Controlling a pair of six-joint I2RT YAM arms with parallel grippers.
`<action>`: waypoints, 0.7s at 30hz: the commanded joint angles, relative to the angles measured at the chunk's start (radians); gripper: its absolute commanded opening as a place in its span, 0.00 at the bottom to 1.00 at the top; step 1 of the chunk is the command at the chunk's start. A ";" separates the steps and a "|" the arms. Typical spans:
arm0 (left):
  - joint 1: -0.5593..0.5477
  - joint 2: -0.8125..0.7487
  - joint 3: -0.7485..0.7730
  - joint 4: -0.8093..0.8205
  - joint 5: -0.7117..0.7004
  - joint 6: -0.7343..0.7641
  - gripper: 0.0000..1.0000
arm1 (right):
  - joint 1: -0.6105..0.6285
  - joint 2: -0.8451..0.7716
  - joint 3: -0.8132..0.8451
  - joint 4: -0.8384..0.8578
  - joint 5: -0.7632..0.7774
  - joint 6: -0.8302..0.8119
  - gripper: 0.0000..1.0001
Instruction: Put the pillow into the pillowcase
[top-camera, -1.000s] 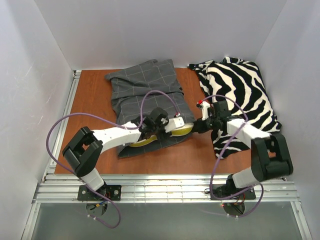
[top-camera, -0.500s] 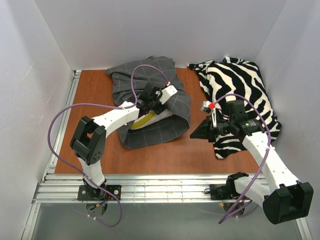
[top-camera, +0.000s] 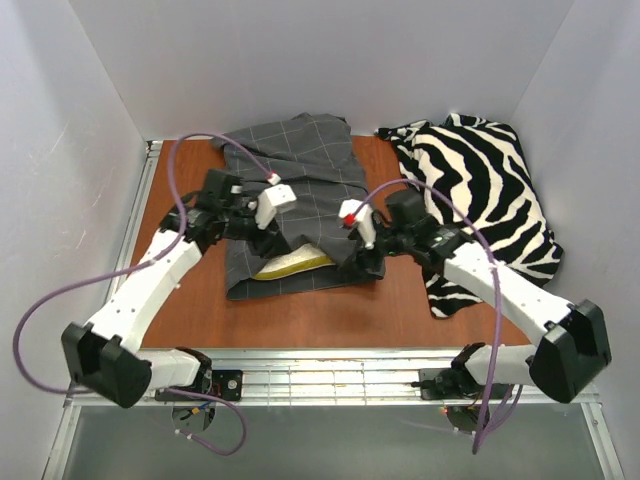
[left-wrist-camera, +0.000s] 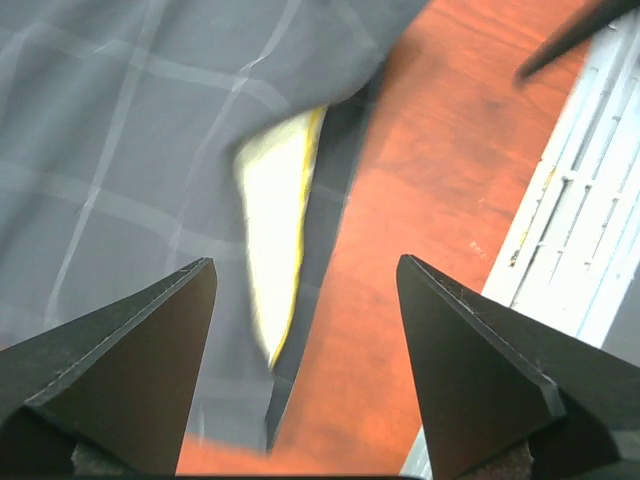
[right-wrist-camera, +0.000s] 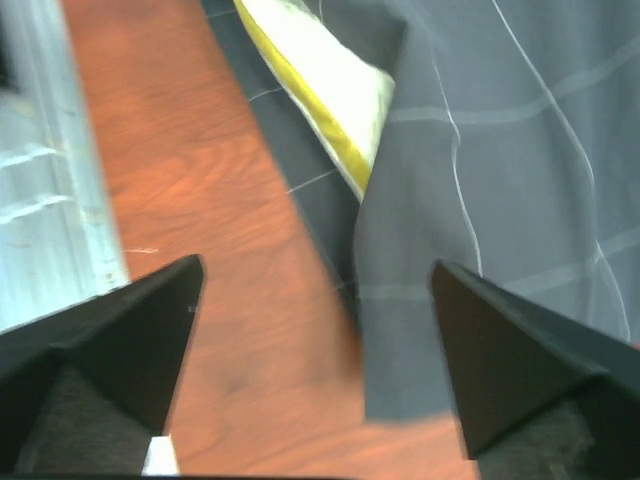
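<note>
The dark grey grid-lined pillowcase (top-camera: 300, 180) lies on the table with its mouth toward me. Most of the pillow sits inside it; a cream strip of the pillow (top-camera: 292, 264) with a yellow-green edge shows at the mouth. My left gripper (top-camera: 262, 238) hovers open over the near left part of the mouth, holding nothing. In the left wrist view the gripper (left-wrist-camera: 305, 262) frames the pillow (left-wrist-camera: 272, 225) and pillowcase (left-wrist-camera: 120, 150). My right gripper (top-camera: 366, 262) stands open at the near right corner. In the right wrist view the gripper (right-wrist-camera: 318, 265) is empty above the pillowcase (right-wrist-camera: 500, 150) and pillow (right-wrist-camera: 330, 85).
A black-and-white zebra-striped fabric (top-camera: 480, 190) lies at the right, under the right forearm. The red-brown table (top-camera: 200, 310) ends in an aluminium rail (top-camera: 330, 375) at the near edge. White walls close in on three sides.
Both grippers have opened. The left arm swung out to the pillowcase's left, the right arm moved left to its near right corner, and the pillowcase has settled flatter.
</note>
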 joint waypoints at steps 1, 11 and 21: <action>0.113 -0.069 -0.046 -0.151 -0.006 0.010 0.70 | 0.184 0.072 0.015 0.136 0.306 -0.117 0.93; 0.551 -0.054 -0.204 -0.194 -0.028 0.181 0.73 | 0.488 0.356 0.026 0.516 0.641 -0.357 0.98; 0.558 -0.105 -0.384 -0.182 0.034 0.295 0.75 | 0.503 0.603 0.020 0.880 0.871 -0.479 0.99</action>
